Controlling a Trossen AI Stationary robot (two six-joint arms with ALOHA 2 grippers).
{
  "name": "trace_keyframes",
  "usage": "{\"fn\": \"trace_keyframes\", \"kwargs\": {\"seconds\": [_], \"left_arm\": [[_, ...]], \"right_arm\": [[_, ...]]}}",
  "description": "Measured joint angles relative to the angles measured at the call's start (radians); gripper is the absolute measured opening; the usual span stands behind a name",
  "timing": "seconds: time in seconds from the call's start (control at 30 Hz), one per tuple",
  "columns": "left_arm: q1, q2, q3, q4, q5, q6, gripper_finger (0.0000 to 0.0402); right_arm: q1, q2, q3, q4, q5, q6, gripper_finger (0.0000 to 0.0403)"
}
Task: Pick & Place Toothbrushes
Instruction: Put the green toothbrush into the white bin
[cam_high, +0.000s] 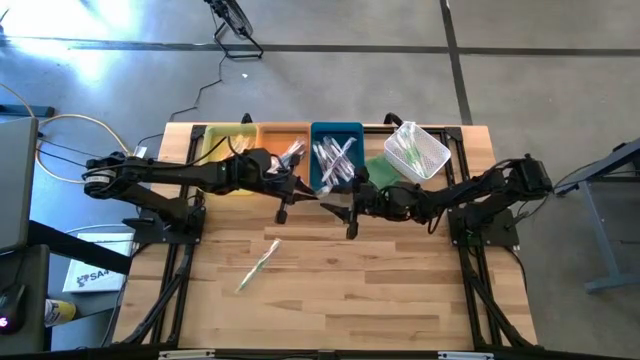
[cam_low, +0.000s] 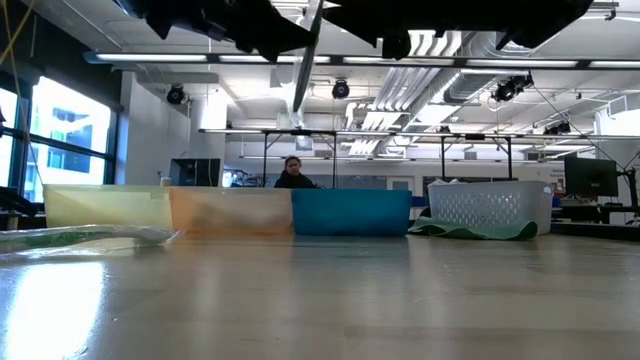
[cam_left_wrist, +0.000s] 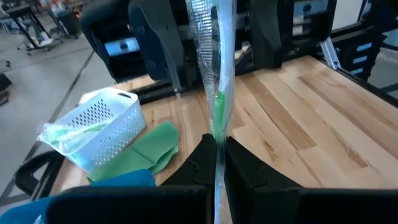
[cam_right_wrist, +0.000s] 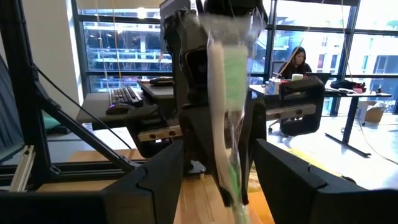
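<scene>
Left gripper (cam_left_wrist: 216, 163) clamped on a wrapped green toothbrush (cam_left_wrist: 214, 74), held in the air mid-table before the trays; right gripper (cam_right_wrist: 214, 171) spread wide around its other end. Looks light, stiff inside, wrapper slick and crinkly. Best gripped across the handle, not loose film.

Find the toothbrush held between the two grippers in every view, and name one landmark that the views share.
High view: the held toothbrush is mid-table, in front of the blue tray.
Low view: a pale stick hanging at top centre.
Left wrist view: upright, clamped in the left gripper.
Right wrist view: between the open fingers of the right gripper, centre.
Shared landmark: the white basket, except in the right wrist view.
</scene>
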Motion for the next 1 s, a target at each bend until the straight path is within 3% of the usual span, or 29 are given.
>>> {"fn": "trace_keyframes", "kwargs": {"seconds": [0.57, 0.7, 1.0], "left_arm": [[-0.027, 0.079, 0.000, 0.114, 0.000, -0.012, 0.0007], [-0.026, 0.079, 0.000, 0.112, 0.000, -0.012, 0.0007], [-0.026, 0.079, 0.000, 0.106, -0.004, -0.013, 0.0007]], "right_arm": [[0.000, 0.000, 0.000, -0.004, 0.033, 0.000, 0.0183], [0.000, 0.000, 0.000, -0.019, 0.030, 0.000, 0.0153], [0.002, 0.000, 0.000, -0.028, 0.022, 0.000, 0.0043]]}}
